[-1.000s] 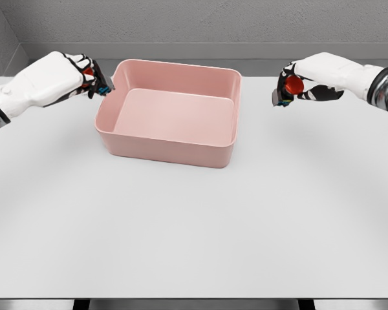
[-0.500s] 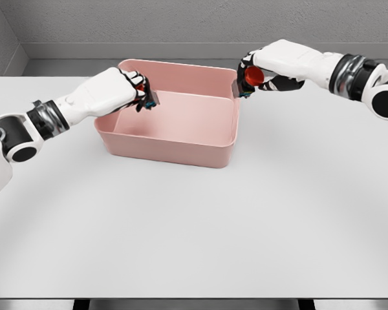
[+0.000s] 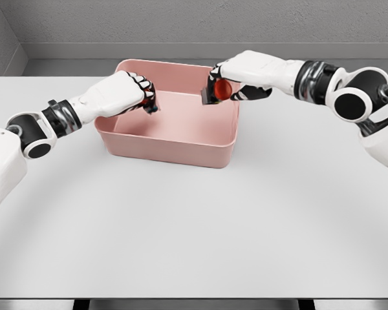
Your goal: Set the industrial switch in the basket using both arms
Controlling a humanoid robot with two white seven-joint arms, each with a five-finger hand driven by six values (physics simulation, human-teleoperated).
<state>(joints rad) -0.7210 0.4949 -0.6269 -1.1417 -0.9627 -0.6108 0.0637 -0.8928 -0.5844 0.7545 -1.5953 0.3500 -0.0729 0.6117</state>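
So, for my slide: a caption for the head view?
Both hands, left and right, hold switches over the pink basket.

- Our left hand reaches in from the left, arm extended, fingers curled tight around something small.
- Our right hand reaches in from the right, fingers likewise clenched.
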